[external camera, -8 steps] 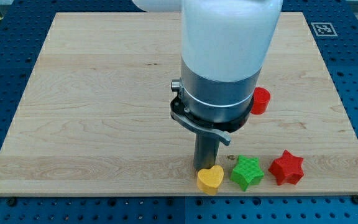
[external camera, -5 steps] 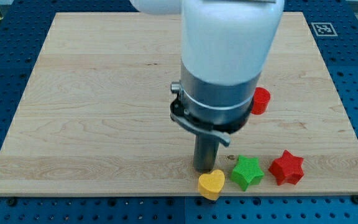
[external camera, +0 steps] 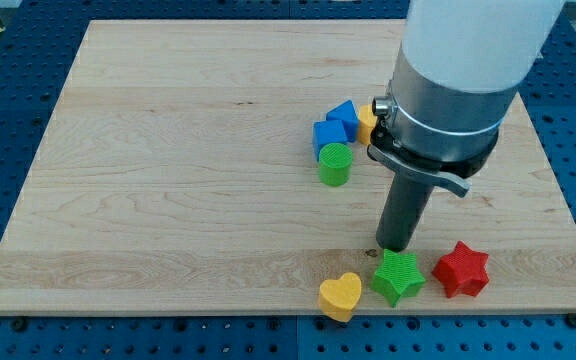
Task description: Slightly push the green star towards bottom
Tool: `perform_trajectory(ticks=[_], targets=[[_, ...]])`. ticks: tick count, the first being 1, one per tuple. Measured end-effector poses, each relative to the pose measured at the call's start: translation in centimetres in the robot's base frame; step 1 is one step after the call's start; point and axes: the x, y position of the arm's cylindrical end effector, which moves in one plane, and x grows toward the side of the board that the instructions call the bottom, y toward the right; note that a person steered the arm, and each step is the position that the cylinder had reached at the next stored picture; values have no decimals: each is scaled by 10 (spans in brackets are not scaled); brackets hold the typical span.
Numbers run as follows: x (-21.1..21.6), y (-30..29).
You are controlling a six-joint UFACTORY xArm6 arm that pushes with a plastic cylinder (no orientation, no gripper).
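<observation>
The green star lies on the wooden board near the view's bottom edge, right of centre. My tip stands at the star's top edge, touching or almost touching it. A yellow heart lies to the star's left, at the board's bottom edge. A red star lies to the green star's right.
A cluster sits above and left of my tip: a blue block, another blue block, a green cylinder and a yellow block partly hidden by the arm. The arm's body hides the board behind it.
The arm has moved to the view's right, from above the yellow heart to above the green star. The cluster is now uncovered; the red cylinder is hidden. The heart has shifted slightly down.
</observation>
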Motion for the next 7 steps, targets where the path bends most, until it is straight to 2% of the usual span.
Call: perform_trajectory(ticks=[2,3,5,7], targets=[[16,0],[11,1],[-25,44],[-24,73]])
